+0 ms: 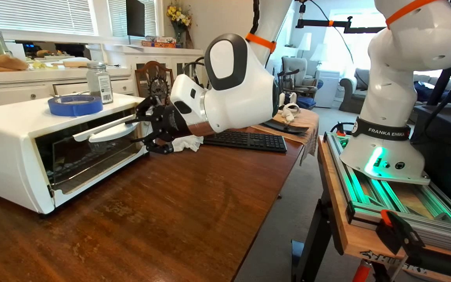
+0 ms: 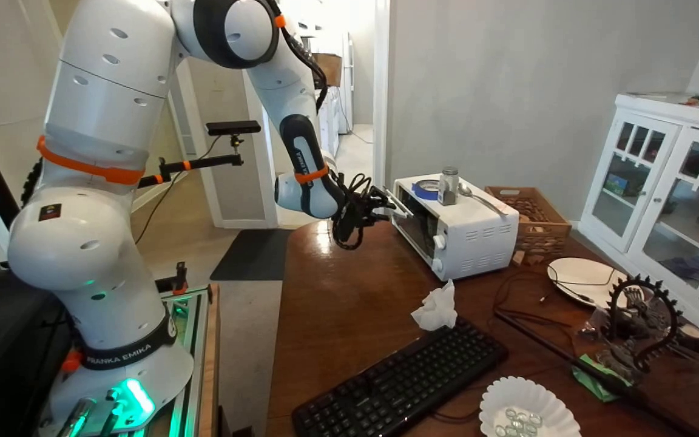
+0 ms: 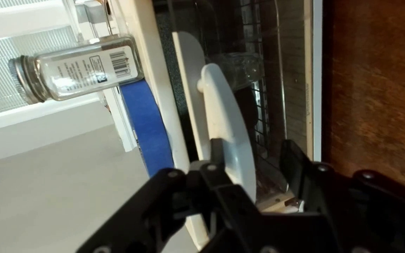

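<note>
Wrist view: parted gripper [image 3: 253, 151] at a white door handle [image 3: 227, 119]

Grasp: nothing clamped. The fingers [image 3: 295, 160] stand wide apart with the handle showing between them, lying nearest the upper one; contact we cannot tell. The handle belongs to the door [image 3: 190, 66] of a white toaster oven [image 2: 477, 243] on a wooden table [image 1: 151, 211]; the door leans outward, partly open.

By view: at the wrist we see the peg [image 3: 200, 85] joining handle to door, and the oven's wire rack [image 3: 262, 119]. In an exterior view, but not at the wrist, we list a wicker basket [image 2: 537, 237] near the oven, a plate [image 2: 574, 270] and a fluted bowl [image 2: 492, 394] of clear pieces [image 2: 522, 419]. In an exterior view we also list flowers [image 1: 178, 15]. Common to all three: a glass jar [image 3: 83, 72] and a blue tape roll [image 3: 149, 123] atop the oven.

Obscured: the fingers cover part of the handle at the wrist. A pale glassy shape [image 3: 239, 70] at the door is reflection or object; we cannot tell which. A keyboard [image 2: 404, 382] and the bowl run off the lower edge in an exterior view.

Pose: the arm [image 1: 241, 98] climbs from its base [image 1: 382, 160], is cropped at the top in both exterior views, then slopes down to the gripper, which points nearly level at the oven's front.
</note>
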`<state>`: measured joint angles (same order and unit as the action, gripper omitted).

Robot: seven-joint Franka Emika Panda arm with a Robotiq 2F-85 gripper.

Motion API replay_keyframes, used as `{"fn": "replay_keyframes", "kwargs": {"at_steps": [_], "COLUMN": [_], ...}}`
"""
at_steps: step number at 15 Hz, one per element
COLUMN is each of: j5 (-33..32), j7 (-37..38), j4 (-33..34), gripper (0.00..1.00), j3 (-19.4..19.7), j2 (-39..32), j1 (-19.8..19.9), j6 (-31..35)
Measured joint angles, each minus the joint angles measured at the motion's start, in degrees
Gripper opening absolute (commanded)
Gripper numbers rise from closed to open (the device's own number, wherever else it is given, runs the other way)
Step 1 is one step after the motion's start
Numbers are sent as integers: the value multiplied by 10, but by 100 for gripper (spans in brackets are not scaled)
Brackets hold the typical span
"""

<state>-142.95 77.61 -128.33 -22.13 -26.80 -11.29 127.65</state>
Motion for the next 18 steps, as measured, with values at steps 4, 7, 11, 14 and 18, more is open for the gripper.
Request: {"fn": "replay_keyframes", "kwargs": {"at_steps": [4,7,11,14,18], "j5": [-13,-7,-6,0,61], "j7": [56,89,123,90,-64], "j4": [8,20,46,55,54], "gripper": [49,43,73,91,89], "j3": [-10,-31,-35,-10,43], "j2": [7,-8,-47,-83,-105], "j1": [3,2,15,40,41], "j6": [65,121,208,250,220]}}
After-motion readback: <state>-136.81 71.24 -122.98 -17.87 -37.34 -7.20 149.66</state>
